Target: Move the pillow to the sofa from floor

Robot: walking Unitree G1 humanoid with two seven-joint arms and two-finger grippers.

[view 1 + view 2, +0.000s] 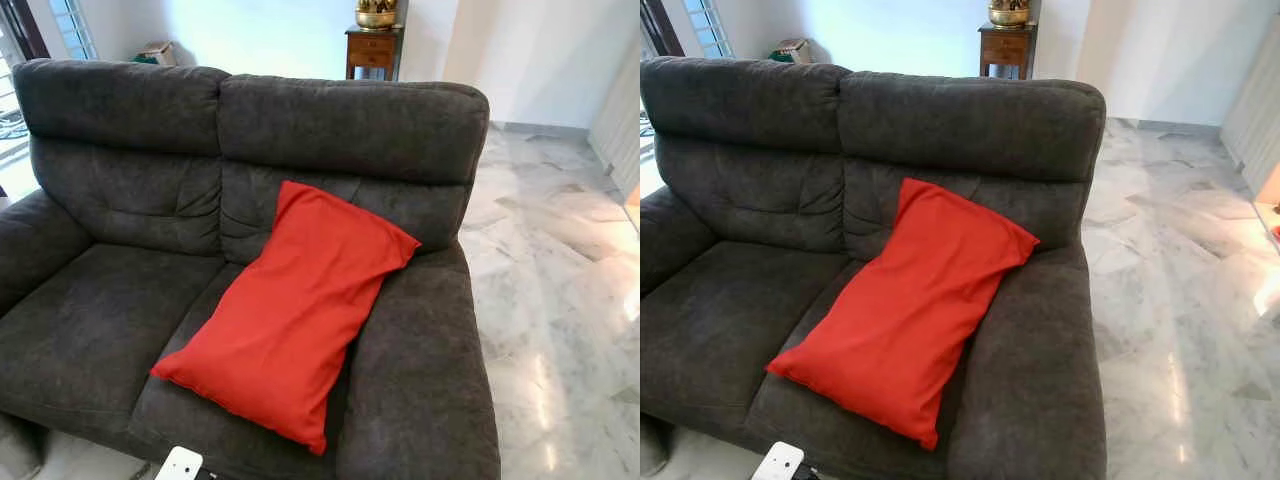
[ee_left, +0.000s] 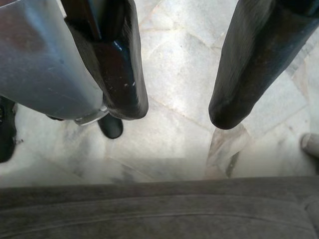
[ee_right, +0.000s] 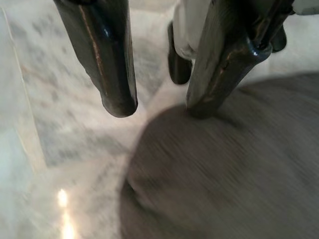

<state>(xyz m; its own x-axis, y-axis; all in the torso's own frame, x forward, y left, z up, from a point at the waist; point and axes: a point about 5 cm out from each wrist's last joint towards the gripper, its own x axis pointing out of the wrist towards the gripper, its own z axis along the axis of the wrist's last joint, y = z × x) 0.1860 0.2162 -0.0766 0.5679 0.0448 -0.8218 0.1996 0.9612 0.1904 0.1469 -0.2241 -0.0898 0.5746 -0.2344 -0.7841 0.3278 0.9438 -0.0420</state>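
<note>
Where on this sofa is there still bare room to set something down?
The left seat cushion is bare, bordered by the left armrest and the red pillow. The right seat is crowded: the pillow lies across it, leaning on the backrest. The right armrest top is bare too, running alongside the marble floor.

the pillow [image 1: 296, 308] lies on the sofa [image 1: 120, 200], on its right seat, leaning against the backrest.

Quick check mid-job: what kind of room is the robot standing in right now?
Most likely a home living room: a dark grey two-seat sofa with a red pillow lying on it, polished marble floor, and a small wooden side table by the wall.
</note>
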